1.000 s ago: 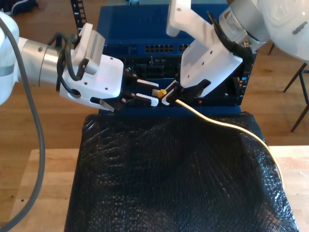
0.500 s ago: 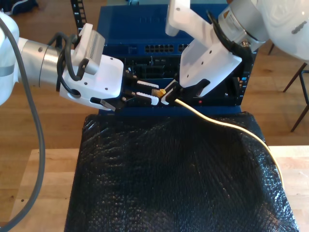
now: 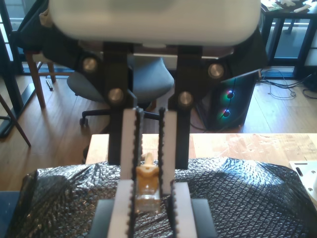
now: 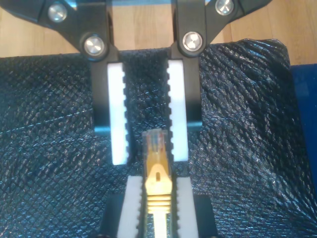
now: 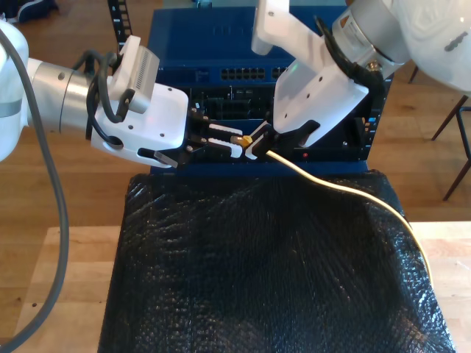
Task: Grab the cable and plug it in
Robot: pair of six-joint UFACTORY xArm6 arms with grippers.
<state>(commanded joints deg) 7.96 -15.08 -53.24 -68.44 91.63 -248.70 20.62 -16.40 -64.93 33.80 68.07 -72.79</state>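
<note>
The pale-yellow cable (image 5: 346, 193) runs from the exterior view's right across the black wrap up to my second gripper (image 5: 255, 144), which is shut on the yellow boot (image 4: 158, 181) behind the clear plug (image 4: 155, 143). The plug tip points at my first gripper (image 5: 232, 139), reaching in from the exterior view's left. Its white pads (image 4: 119, 114) stand on either side of the plug tip with small gaps, so it is open. In the first wrist view the plug (image 3: 147, 198) sits between my first gripper's fingers (image 3: 124, 208), and the second gripper's serrated fingers (image 3: 130, 144) pinch the boot.
A blue rack (image 5: 221, 33) with a row of ports (image 5: 250, 73) stands right behind both grippers. Black bubble wrap (image 5: 265, 272) covers the table below, with bare wood (image 5: 66, 279) at the exterior view's left. An office chair (image 3: 148, 79) is beyond the table.
My first gripper's fingers have drawn closer together around the plug tip. The second gripper and the cable have stayed almost still.
</note>
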